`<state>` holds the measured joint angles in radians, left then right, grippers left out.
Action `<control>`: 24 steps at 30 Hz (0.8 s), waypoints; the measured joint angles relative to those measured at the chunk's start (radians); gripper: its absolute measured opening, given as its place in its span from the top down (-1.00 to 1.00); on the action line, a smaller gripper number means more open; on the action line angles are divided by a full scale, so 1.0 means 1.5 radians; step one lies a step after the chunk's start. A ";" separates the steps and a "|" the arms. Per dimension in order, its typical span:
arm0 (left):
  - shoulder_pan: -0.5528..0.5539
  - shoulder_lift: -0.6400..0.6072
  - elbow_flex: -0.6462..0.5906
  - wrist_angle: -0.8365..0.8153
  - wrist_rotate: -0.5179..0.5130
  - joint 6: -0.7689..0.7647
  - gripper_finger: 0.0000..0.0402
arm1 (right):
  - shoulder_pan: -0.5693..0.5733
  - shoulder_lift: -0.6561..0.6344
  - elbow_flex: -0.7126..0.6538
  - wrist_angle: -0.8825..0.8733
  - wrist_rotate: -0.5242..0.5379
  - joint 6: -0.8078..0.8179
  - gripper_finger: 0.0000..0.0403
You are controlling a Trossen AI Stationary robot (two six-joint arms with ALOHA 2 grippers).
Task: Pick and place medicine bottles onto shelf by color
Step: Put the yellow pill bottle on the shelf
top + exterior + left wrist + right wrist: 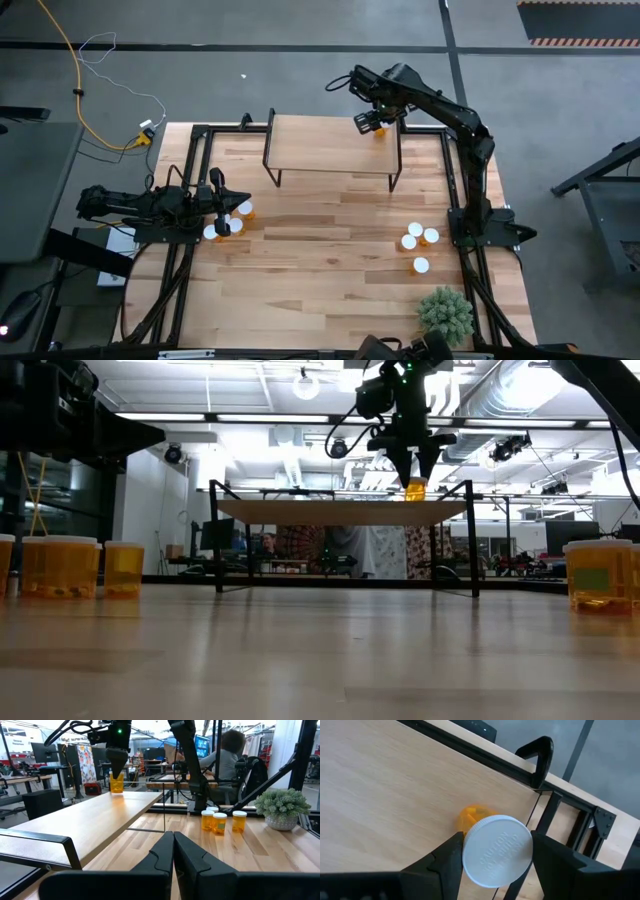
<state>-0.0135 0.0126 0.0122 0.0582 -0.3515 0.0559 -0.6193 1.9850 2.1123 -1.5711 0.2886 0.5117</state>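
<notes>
At table's left edge, left gripper (221, 210) idle, fingers pressed together, holding nothing, beside cluster of bottles (236, 218) on tabletop. Shelf (320, 140) at table's back centre. Over shelf's right end, right gripper (374, 124) clamped on one orange bottle (495, 847) at white cap; low view shows bottle base resting on shelf board. Four more bottles (418, 240) near plant (445, 312) on right; contents not discernible.
</notes>
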 joint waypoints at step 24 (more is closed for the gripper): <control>0.000 0.000 0.000 0.000 0.000 0.000 1.00 | -0.011 -0.023 0.000 0.000 0.000 -0.103 -0.43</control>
<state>-0.0135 0.0128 0.0124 0.0584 -0.3515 0.0562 -0.6353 1.9511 2.1120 -1.5707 0.2879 0.3565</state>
